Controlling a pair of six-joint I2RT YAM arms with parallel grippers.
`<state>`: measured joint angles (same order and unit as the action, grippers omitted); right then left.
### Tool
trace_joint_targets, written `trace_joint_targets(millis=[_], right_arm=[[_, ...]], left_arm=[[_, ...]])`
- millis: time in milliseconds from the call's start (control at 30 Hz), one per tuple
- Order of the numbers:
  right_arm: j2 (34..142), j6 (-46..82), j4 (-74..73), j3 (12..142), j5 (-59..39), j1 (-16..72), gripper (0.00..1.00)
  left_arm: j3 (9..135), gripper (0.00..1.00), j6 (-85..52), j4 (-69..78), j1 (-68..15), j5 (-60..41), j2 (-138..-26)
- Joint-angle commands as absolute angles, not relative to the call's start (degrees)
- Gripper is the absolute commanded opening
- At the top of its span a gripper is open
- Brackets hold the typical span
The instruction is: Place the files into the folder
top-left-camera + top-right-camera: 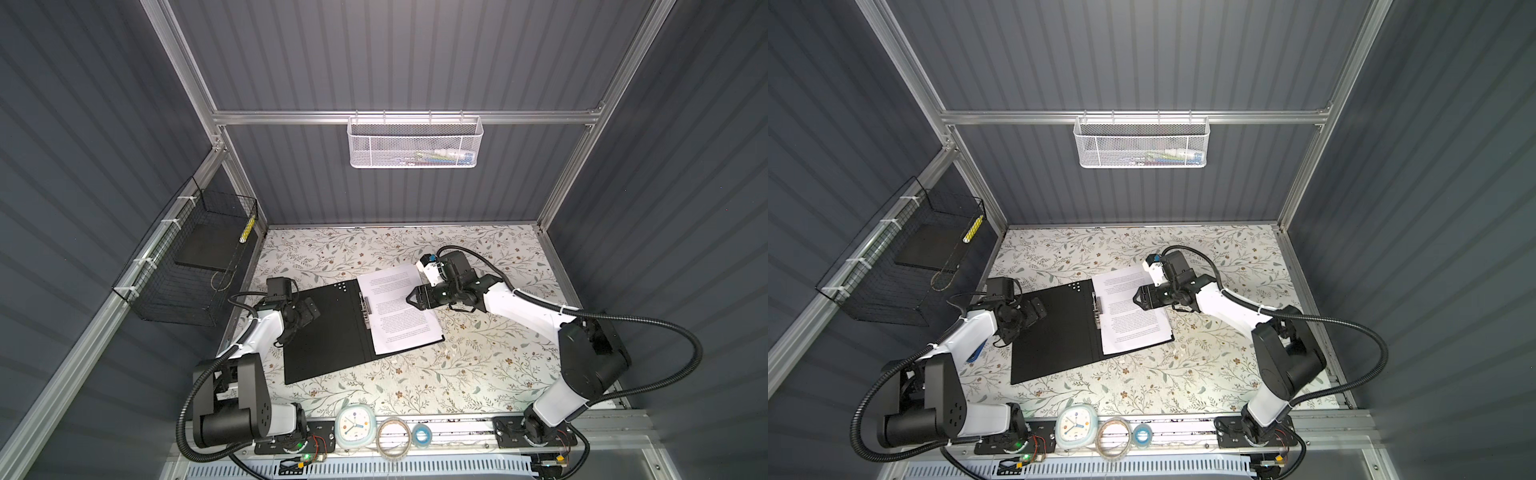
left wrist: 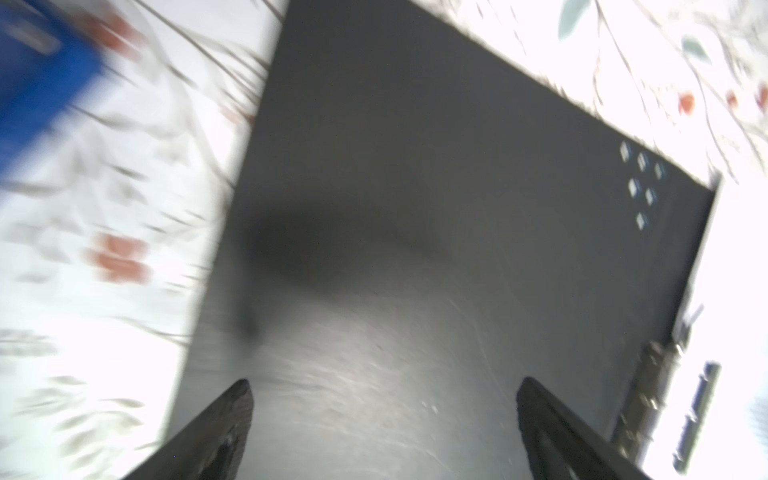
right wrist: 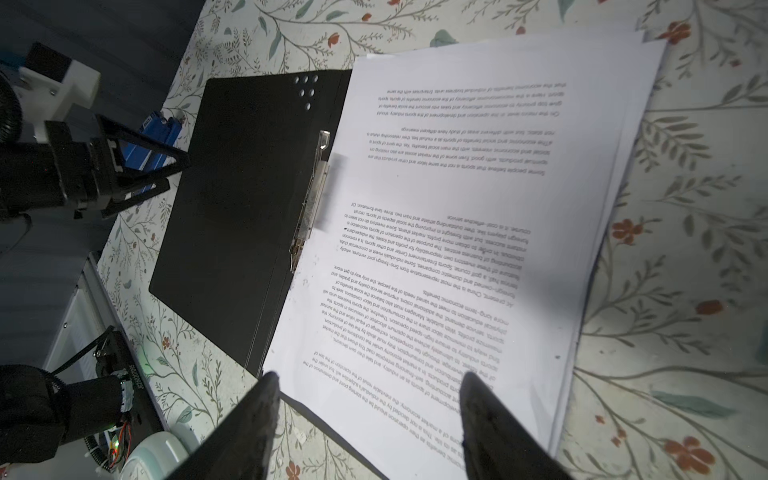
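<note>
Flagging the main risk: files lie loose on the right half of the open folder, skewed, far corner overhanging the cover onto the desk. Can't tell if the clip has them. Right fingers hover over the sheets, partly spread, holding nothing. A push or pinch there could crease just the top sheet, fan the stack, or slide it off the cover. Left fingers are wide apart and empty over the bare left cover. Shutting that cover on a skewed stack would likely trap bent corners. Stapler near the folder's left edge could get bumped. White basket on the back rail holds small items, too small to name. Black wire basket on the left wall holds a dark flat slab and a yellow stick.
</note>
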<state>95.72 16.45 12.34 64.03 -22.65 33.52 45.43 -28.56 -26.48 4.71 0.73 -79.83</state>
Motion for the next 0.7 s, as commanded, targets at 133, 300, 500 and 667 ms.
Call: trace_joint_targets(millis=[133, 300, 500, 667], right_arm=[[100.3, 17.0, 10.7, 68.5, -26.5, 34.7, 0.69], [100.3, 16.2, 11.3, 68.9, -26.4, 34.7, 0.70], [98.9, 16.1, 12.1, 67.7, -25.8, 34.8, 0.70], [97.5, 15.8, 12.2, 67.2, -25.5, 34.6, 0.70]], left_arm=[[46.4, 0.99, -26.2, -31.3, 4.5, 6.6, -84.6], [43.6, 1.00, -25.8, -25.8, 4.8, -2.5, -87.5], [42.3, 0.99, -24.2, -24.5, 5.0, -6.9, -88.3], [39.7, 0.99, -23.5, -22.5, 5.1, -12.3, -89.2]])
